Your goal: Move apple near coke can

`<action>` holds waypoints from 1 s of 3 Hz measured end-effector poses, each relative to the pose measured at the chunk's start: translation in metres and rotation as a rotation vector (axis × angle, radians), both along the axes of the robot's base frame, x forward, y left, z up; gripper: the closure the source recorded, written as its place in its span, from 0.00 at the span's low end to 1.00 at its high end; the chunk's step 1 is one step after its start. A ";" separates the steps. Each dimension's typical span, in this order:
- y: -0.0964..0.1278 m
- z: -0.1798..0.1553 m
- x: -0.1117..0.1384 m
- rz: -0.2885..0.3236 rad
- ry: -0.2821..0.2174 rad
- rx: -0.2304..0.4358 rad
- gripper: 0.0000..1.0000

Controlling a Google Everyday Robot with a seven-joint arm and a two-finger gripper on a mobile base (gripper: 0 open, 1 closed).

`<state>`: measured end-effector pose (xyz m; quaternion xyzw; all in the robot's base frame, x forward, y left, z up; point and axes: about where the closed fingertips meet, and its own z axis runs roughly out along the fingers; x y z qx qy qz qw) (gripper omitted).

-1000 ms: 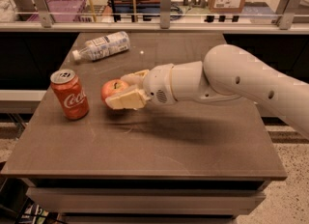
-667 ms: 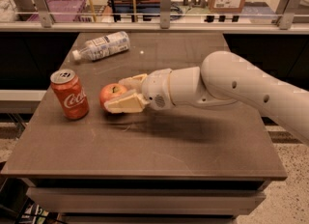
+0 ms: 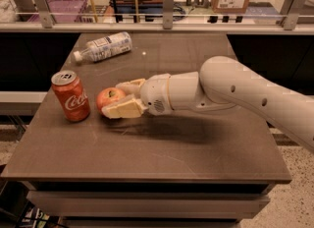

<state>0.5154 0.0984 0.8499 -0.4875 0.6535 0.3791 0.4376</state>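
Camera view: a red coke can (image 3: 71,96) with white Coca-Cola script stands upright on a brown table (image 3: 196,163), silver top up. Just right of it is the apple (image 3: 108,97), with the gripper's (image 3: 114,100) two cream fingers opening beside it. Behind, a white-labelled clear bottle (image 3: 103,46) lies on its side, cap pointing left.
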 end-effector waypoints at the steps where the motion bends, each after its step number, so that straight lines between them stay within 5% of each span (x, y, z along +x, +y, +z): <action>1: 0.001 0.000 -0.001 0.003 -0.001 0.000 0.54; 3: 0.005 0.001 -0.003 0.011 -0.003 -0.002 0.08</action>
